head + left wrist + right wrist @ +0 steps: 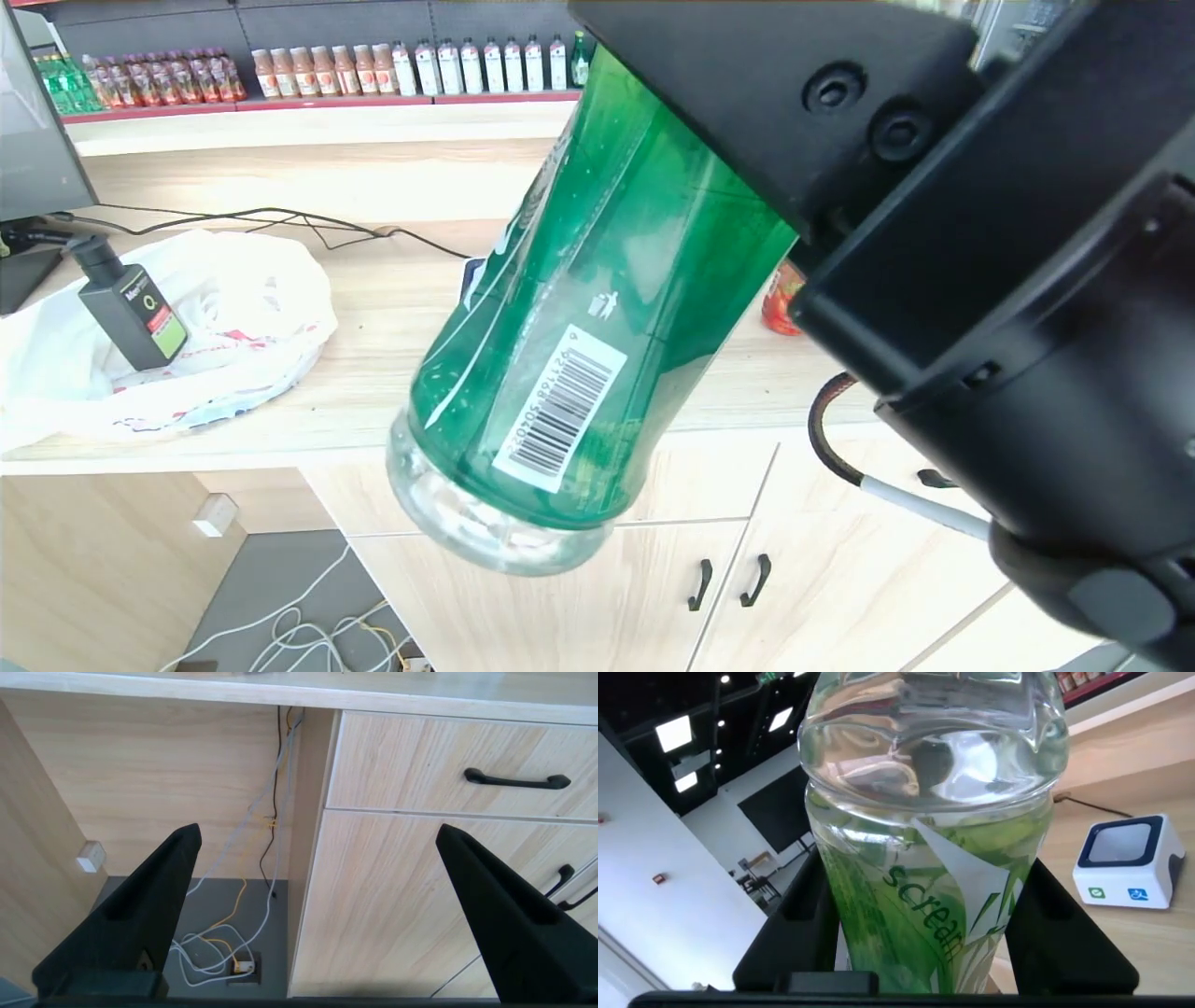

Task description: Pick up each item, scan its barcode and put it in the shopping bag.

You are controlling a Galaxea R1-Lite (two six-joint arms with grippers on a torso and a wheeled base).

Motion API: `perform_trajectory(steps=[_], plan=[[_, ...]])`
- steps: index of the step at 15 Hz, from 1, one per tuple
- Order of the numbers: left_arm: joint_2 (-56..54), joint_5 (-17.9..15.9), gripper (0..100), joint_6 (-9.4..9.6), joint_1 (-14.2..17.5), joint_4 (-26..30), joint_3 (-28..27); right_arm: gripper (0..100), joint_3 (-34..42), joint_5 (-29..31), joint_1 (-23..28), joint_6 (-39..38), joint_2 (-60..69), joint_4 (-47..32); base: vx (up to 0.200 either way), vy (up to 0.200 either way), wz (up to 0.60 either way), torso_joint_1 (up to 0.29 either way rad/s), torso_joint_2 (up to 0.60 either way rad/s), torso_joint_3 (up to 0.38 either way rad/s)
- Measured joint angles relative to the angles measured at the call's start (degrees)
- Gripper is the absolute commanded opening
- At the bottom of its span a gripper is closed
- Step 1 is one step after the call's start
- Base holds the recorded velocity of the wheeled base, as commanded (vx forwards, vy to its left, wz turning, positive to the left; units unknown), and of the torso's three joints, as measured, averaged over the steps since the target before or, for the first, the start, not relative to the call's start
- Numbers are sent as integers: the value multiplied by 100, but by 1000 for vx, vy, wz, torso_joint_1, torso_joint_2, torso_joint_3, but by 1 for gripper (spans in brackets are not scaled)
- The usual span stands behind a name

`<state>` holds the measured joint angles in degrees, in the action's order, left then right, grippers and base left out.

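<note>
I held the green bottle (579, 308) raised close before the head camera, tilted, base nearest the lens and barcode (560, 411) facing it; the right gripper (924, 952) had its jaws clamped on the bottle's body from both sides; the white shopping bag (243, 308) lay on the counter (392, 355) at the left, a black bottle (126, 303) standing on it; the left gripper (318, 915) hung before the cabinet doors (420, 905), jaws wide apart, empty.

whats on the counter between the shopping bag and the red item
Head view: bare counter, then a corner of the white-and-blue scanner; the held green bottle hides the rest.
</note>
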<state>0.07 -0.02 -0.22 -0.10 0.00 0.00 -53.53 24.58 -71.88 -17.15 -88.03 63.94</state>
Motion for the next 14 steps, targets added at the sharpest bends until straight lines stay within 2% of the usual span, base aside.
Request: perform_trajectory(steps=[8,14], plan=[[0,-2,100,-2,0,0,0,0,445,-2,13,-224,245,13,0,0,0,0,0,0],[0,0,100,0,0,0,0,0,497,-41,63,-235,328,-4,0,0,0,0,0,0]])
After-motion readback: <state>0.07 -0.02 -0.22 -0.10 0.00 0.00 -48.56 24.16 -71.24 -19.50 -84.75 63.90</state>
